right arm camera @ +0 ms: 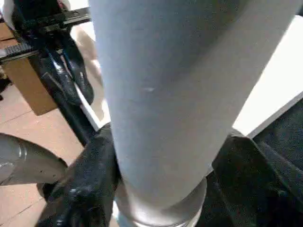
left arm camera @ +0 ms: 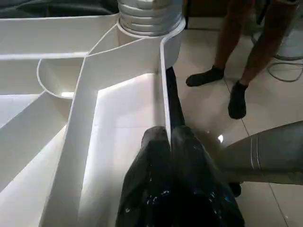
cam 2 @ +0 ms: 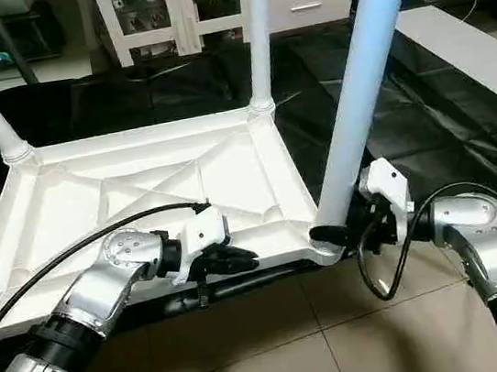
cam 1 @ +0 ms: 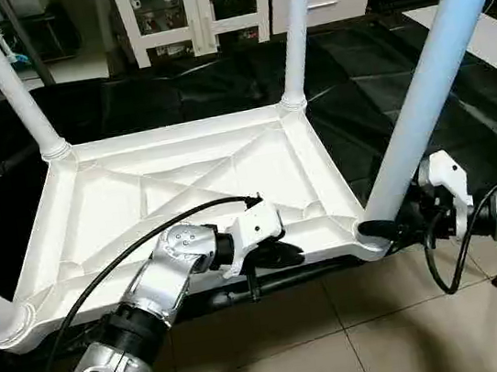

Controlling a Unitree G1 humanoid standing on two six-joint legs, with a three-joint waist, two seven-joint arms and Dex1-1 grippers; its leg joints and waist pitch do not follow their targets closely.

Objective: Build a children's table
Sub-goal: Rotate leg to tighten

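White tubular leg (cam 2: 360, 87) rises upright from the near-right corner socket of the upturned table top (cam 1: 184, 190) — right end effector (cam 2: 342, 228) straddles its base, whether gripping I cannot tell. Left end effector (cam 1: 281, 255), nearly closed, pinches the top's near rim — steadying it, I judge

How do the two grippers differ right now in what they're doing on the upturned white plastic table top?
The left gripper is pinched shut on the thin near rim of the white plastic table top; the right gripper straddles the base of the near-right white tubular leg at its corner socket. The left grips a flat edge, the right a round tube. Both have black fingers and work along the table's near side.
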